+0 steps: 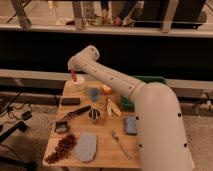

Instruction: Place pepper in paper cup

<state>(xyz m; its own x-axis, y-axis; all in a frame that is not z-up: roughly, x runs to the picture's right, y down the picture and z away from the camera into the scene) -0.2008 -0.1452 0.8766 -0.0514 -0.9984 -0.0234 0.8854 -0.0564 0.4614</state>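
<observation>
Camera view, gripper: the gripper point(73, 74) hangs from the arm's bent wrist over the far left corner of the wooden table point(103, 152), pointing down.
Camera view, claw state: pressed together, pinching the pepper point(74, 77), which shows as a slim red strip hanging downward from the claw.
Camera view, pepper position: it is off the table, held upright at the claw's tip. Its lower end is at the left rim of the paper cup point(79, 84), and whether it touches the rim cannot be told.
Camera view, cup position: the cup stands upright on the far left of the table, just below and slightly right of the claw. A black block point(70, 101) lies nearer the camera and an orange fruit point(106, 89) sits off to the right.
Handling, pepper: probably very light, smooth-skinned and slightly slippery, firm enough to take a gentle pinch but easily bruised by a hard one. The thicker upper body looks like the best place to hold it, leaving the tapered tip free to enter the cup first.
Handling, cup: likely light and easy to tip, so a knock against its rim could push it over.
Next move, as judged: shift slightly right to centre the pepper over the cup's mouth before letting go.
</observation>
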